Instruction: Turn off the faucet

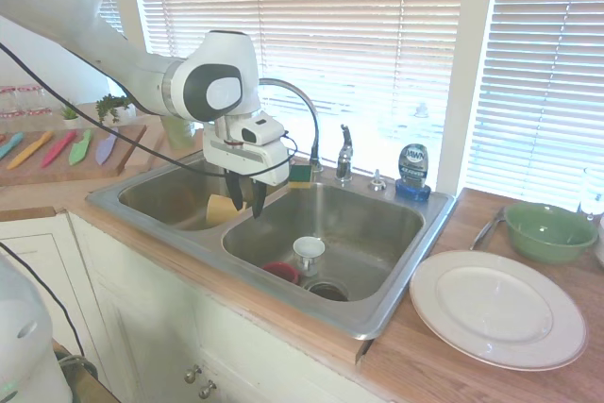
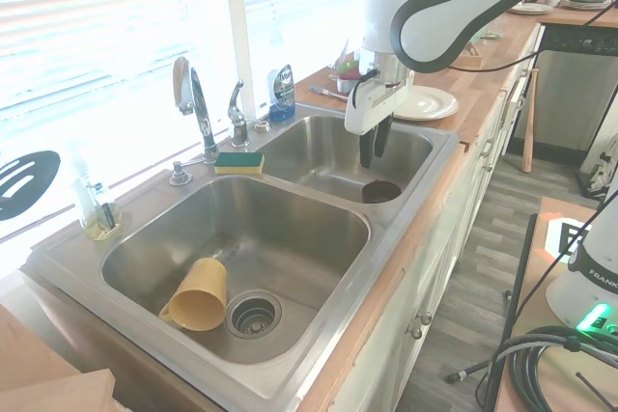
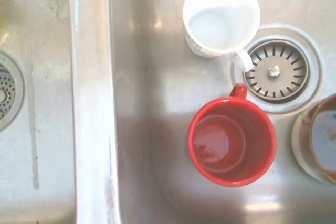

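And here we go: the gripper [image 1: 247,201] hangs over the sink [image 1: 377,313], above the basin that holds the mugs, pointing straight down, jaws open with a clear gap between them and nothing held. The target is well apart from it: the faucet [image 1: 304,101] stands at the back rim of the sink, under the window blinds, roughly on the divider between the two basins. Its lever handle [image 1: 345,152] rises just beside the spout's base, upright and slightly tilted. By my read, that lever is the place to take hold, near its top end for leverage; it looks like rigid polished chrome, so stiff but slippery, and a push may serve better than a pinch. The spout is a tall gooseneck, bright chrome, arching high. I can't make out any water stream in these views. Down in the basin, the wrist view shows a red mug [image 3: 231,141] and a white mug [image 3: 221,15] by the drain. A green-and-yellow sponge [image 2: 238,162] lies on the rim near the spout's base
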Action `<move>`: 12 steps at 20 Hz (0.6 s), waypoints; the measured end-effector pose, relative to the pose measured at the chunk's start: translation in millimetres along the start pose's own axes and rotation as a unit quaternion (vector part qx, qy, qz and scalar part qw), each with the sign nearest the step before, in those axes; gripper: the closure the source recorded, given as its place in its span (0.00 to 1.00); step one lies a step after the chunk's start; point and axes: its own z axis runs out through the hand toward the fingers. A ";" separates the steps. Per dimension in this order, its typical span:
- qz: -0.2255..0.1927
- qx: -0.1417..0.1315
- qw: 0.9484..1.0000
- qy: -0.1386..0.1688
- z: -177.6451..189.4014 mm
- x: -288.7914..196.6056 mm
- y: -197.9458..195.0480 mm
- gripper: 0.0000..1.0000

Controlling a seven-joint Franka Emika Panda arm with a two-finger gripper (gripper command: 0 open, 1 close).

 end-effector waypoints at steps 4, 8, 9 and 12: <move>0.003 0.000 1.000 -0.001 0.4 4.1 -0.4 1.00; 0.006 0.003 1.000 0.000 -1.8 11.0 -4.7 1.00; 0.008 0.005 1.000 0.001 -3.1 14.3 -7.2 1.00; 0.010 0.013 1.000 0.005 -8.8 29.8 -22.7 1.00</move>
